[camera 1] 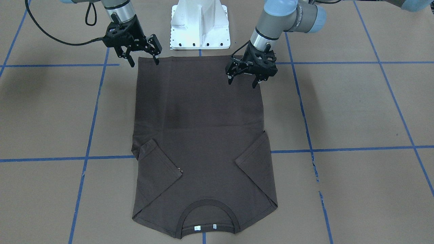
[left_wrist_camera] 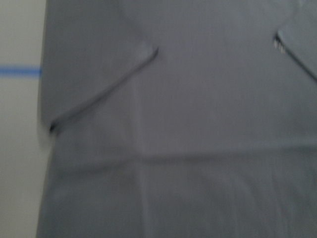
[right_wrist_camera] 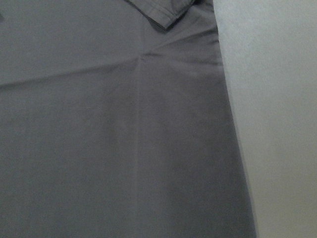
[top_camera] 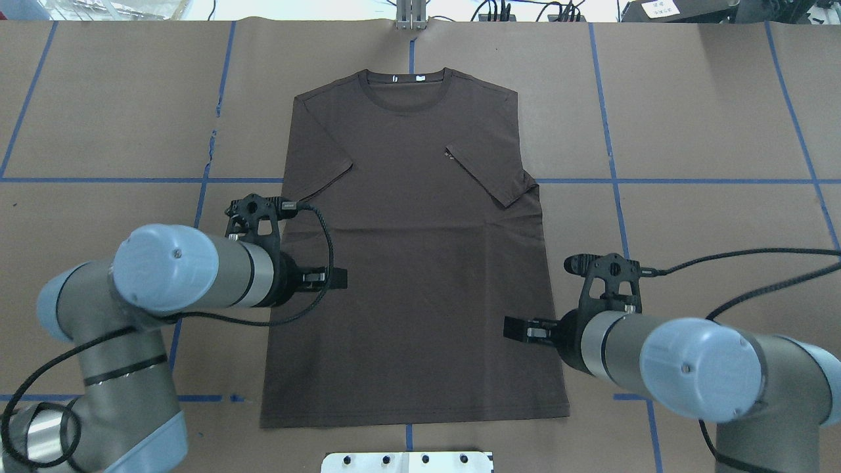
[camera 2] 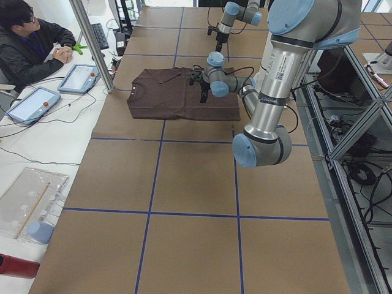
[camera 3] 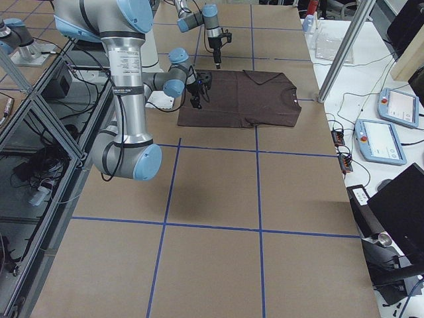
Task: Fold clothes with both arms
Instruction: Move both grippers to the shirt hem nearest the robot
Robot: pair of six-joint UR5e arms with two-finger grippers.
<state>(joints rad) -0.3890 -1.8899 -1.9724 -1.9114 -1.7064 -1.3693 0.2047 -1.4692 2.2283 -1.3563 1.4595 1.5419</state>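
Observation:
The dark brown T-shirt (camera 1: 200,135) lies flat on the table, both sleeves folded inward and the collar (top_camera: 405,84) with white neck tags on the far side from the robot. My left gripper (camera 1: 242,83) hovers open and empty over the shirt's lower body near its side edge; it also shows in the overhead view (top_camera: 325,278). My right gripper (camera 1: 143,63) hovers open and empty over the hem corner on the other side, seen too in the overhead view (top_camera: 525,328). The left wrist view shows one folded sleeve (left_wrist_camera: 99,94); the right wrist view shows the shirt's side edge (right_wrist_camera: 233,148).
The white pedestal base (camera 1: 200,23) stands just behind the hem. Brown paper with blue tape lines (camera 1: 339,149) covers the table. An operator (camera 2: 30,43) sits at a side desk with tablets (camera 2: 79,76) beyond the table's far edge.

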